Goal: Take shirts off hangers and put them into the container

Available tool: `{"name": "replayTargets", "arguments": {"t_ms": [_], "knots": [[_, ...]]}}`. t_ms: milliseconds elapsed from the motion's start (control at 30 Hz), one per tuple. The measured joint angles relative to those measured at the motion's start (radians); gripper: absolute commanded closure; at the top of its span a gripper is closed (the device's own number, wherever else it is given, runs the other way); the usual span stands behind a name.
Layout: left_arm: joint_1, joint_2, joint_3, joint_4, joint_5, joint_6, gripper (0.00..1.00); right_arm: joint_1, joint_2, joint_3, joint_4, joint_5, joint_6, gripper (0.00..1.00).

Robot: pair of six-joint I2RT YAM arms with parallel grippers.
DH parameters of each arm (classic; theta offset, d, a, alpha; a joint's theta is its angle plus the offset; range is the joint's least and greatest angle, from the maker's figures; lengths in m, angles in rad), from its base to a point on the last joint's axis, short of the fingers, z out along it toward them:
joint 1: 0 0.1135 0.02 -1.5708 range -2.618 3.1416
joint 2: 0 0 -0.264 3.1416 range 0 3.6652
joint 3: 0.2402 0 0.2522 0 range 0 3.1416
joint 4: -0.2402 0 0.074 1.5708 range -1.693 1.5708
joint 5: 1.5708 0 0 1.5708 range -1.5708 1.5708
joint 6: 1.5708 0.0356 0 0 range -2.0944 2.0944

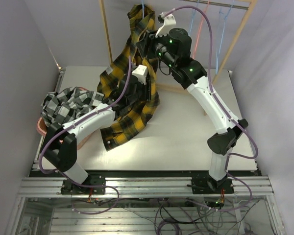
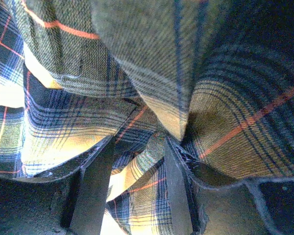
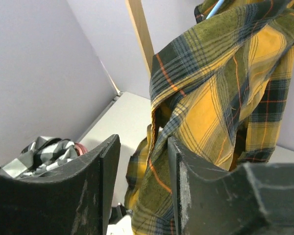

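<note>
Done: checked shirt (image 1: pixel 68 104) being held in basket (image 1: pixel 40 126).
Remaining: yellow plaid shirt (image 1: pixel 130 115) being carried by blue hanger (image 3: pixel 214 8).
Left fingers (image 2: pixel 176 186): being held apart amid its cloth.
Right fingers (image 3: pixel 100 171): being held apart, empty.

you have two shirts here: the plaid shirt (image 1: pixel 130 105) and the checked shirt (image 1: pixel 68 105). you can count four hangers: a blue hanger (image 1: pixel 143 7), a second blue hanger (image 1: pixel 221 39), a third blue hanger and a pink hanger (image 1: pixel 199 27). there is one basket (image 1: pixel 40 126), one rack (image 1: pixel 106 34), one desk (image 1: pixel 186 127), and two arms: the left arm (image 1: pixel 90 120) and the right arm (image 1: pixel 210 100).
</note>
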Motion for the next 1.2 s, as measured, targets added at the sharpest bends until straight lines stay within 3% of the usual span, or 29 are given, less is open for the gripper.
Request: {"name": "replayTargets", "arguments": {"t_ms": [67, 300, 367, 400, 467, 767, 1200], "knots": [[-0.003, 0.002, 0.0, -0.002, -0.007, 0.005, 0.44, -0.001, 0.023, 0.027, -0.008, 0.018, -0.006, 0.72], [-0.004, 0.003, 0.0, -0.011, -0.023, 0.02, 0.43, -0.012, 0.067, 0.04, -0.015, 0.058, -0.011, 0.68], [-0.005, 0.003, 0.0, -0.018, -0.024, 0.024, 0.44, -0.014, 0.072, 0.04, -0.014, 0.063, -0.011, 0.71], [-0.005, 0.003, 0.0, -0.021, -0.025, 0.024, 0.44, -0.014, 0.072, 0.04, -0.014, 0.065, -0.01, 0.77], [-0.005, 0.003, 0.0, -0.022, -0.026, 0.026, 0.43, -0.015, 0.072, 0.04, -0.013, 0.07, -0.01, 1.0], [-0.006, -0.033, 0.0, -0.103, -0.097, 0.051, 0.4, -0.039, 0.069, 0.008, 0.01, 0.136, -0.036, 1.0], [-0.008, -0.401, 0.037, -0.297, -0.307, 0.124, 0.38, -0.034, 0.036, -0.011, 0.05, 0.198, -0.095, 1.0]]}}
